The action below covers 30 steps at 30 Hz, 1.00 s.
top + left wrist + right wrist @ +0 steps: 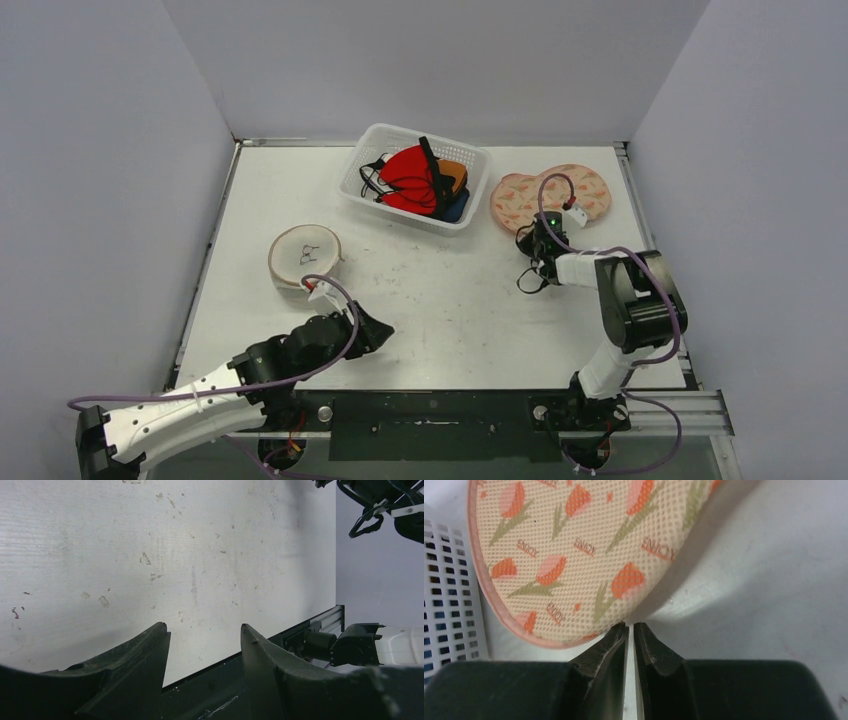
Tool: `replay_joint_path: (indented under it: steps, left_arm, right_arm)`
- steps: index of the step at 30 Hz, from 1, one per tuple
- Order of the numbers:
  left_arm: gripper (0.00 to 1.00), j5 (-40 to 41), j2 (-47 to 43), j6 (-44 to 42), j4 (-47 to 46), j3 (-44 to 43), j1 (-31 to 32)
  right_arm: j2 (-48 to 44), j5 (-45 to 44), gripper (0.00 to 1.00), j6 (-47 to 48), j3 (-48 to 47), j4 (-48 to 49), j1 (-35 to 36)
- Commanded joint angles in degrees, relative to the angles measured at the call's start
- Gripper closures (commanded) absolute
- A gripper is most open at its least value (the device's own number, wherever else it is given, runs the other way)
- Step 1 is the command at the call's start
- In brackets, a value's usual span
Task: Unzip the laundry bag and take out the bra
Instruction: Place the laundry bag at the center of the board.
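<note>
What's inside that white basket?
The basket holds a red garment on top, an orange piece and a blue piece beside it, a black strap across. Anything beneath is covered.

count | arms: 2, left arm [200, 395], right arm [630, 300] | grippers: 2, left gripper [202, 630], right gripper [630, 626] | table [440, 300]: 1 | white basket [365, 180]: 1 | floral laundry bag [520, 200]: 1 | round beige pouch [300, 250]: 1 | purple cables [556, 176]: 2 | garments [410, 175] in basket: red, orange, blue, black showing; exact number unclear
</note>
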State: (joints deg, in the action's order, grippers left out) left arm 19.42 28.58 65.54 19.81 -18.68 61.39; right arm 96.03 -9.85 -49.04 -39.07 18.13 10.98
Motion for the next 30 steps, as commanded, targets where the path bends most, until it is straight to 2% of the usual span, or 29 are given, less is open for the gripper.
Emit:
replay_joint_path:
  steps: [1, 8, 11, 14, 18, 21, 24, 27, 30]
  left_arm:
    - [0.48, 2.08, -0.67, -0.24, 1.8, -2.57, 0.18]
    - [0.48, 3.41, -0.74, -0.24, 3.3, -3.2, 0.16]
    - [0.48, 3.85, -0.18, -0.62, 3.61, -3.65, 0.16]
    - [0.48, 5.13, 0.24, -1.94, 4.33, -4.72, 0.21]
    - [0.47, 8.74, 0.64, -5.64, 6.87, -7.84, -0.01]
    - [0.47, 11.24, 0.78, -8.52, 8.3, -10.6, -0.11]
    - [0.47, 13.27, 0.5, -10.97, 8.3, -12.34, -0.17]
    - [0.47, 13.83, -0.71, -14.2, 3.96, -10.64, -0.19]
    - [0.47, 11.93, -2.64, -16.44, -3.94, -6.44, -0.24]
  right_arm:
    - [4.67, -0.97, 0.88, 3.01, -6.82, -0.55, 0.28]
    - [8.15, -0.61, 0.87, 4.78, -10.22, -1.0, 0.34]
    - [5.15, -0.65, 0.86, 4.87, -7.85, -0.65, 0.34]
    - [-1.89, -1.23, 0.75, 5.23, -3.32, 1.06, 0.42]
    - [-12.39, -3.18, 0.47, 6.7, -0.56, -1.2, 0.86]
    - [-18.09, -5.43, 0.38, 6.54, 0.26, -1.43, 0.95]
    - [-19.15, -6.47, 0.32, 2.72, 0.06, 1.19, -2.11]
    - [-11.62, 1.09, 0.3, -2.58, -3.06, 6.47, -9.4]
    - [0.86, 20.53, 0.35, -8.79, -7.62, 16.89, -17.95]
